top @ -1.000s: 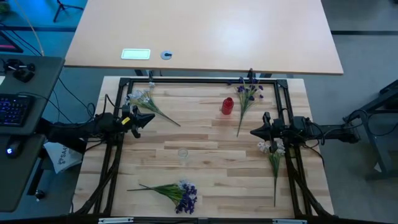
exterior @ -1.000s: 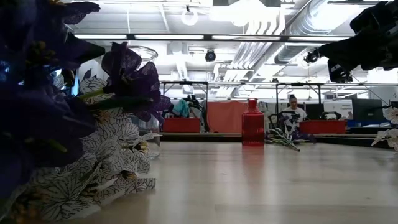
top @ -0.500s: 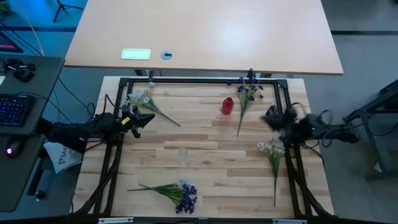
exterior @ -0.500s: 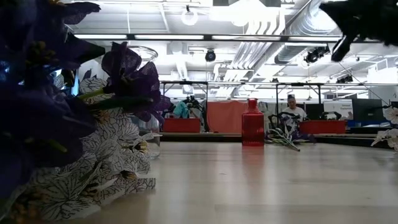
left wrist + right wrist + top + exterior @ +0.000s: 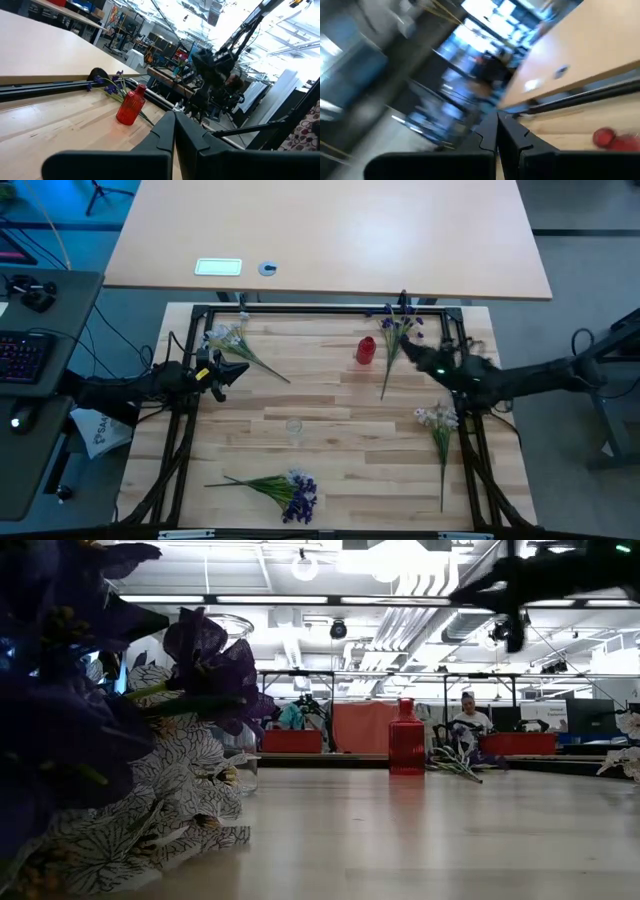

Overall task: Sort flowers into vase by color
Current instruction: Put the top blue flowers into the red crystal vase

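Our right hand (image 5: 408,352) has swung from the bench's right edge toward the far right corner and now hangs over the purple sprig (image 5: 397,330) lying just right of the red vase (image 5: 366,350). Its fingers are pressed together and hold nothing, so we judge a pickup is only beginning. Our left hand (image 5: 238,369) waits by the left edge, also closed and empty. The other flowers (image 5: 285,486) lie untouched around the bench (image 5: 330,430), none yet sorted.
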Robot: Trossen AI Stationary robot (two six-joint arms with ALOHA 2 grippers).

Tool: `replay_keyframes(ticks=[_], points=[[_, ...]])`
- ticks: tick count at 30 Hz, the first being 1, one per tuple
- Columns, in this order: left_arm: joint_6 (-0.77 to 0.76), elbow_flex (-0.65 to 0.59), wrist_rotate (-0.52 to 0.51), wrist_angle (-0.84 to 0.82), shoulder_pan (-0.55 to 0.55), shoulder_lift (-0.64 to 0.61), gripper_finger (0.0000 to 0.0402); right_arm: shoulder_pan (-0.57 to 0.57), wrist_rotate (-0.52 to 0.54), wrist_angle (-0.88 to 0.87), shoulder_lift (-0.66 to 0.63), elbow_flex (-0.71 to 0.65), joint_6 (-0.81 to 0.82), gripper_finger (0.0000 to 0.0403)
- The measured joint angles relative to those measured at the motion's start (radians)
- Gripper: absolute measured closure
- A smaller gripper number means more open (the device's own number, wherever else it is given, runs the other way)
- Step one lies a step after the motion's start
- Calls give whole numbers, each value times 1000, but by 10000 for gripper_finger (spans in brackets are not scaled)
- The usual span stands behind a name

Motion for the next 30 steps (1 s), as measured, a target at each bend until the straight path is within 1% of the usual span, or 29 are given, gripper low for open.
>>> replay_keyframes(ticks=[2,3,5,7,8,9,11,13,16,19,22,26,30], points=[[0,0,0,0,0,0,401,-31,-1,-139,110,105,-39,402],[0,0,0,0,0,0,401,-55,-1,-248,152,158,-11,402],[0,0,0,0,0,0,402,-115,-17,-542,214,268,151,402],[0,0,0,0,0,0,401,-183,-82,-838,270,362,332,402],[0,0,0,0,0,0,402,-215,-118,-967,298,398,396,402],[0,0,0,0,0,0,401,-244,-150,-1072,324,424,438,402],[0,0,0,0,0,0,401,-293,-215,-1191,365,456,472,402],[0,0,0,0,0,0,401,-327,-267,-1199,394,465,429,402],[0,0,0,0,0,0,401,-366,-339,-1139,442,449,328,402],[0,0,0,0,0,0,402,-403,-394,-1136,496,424,307,390],[0,0,0,0,0,0,402,-442,-449,-1087,539,382,262,356],[0,0,0,0,0,0,401,-509,-537,-948,596,314,206,290],[0,0,0,0,0,0,401,-557,-560,-928,648,305,155,234]])
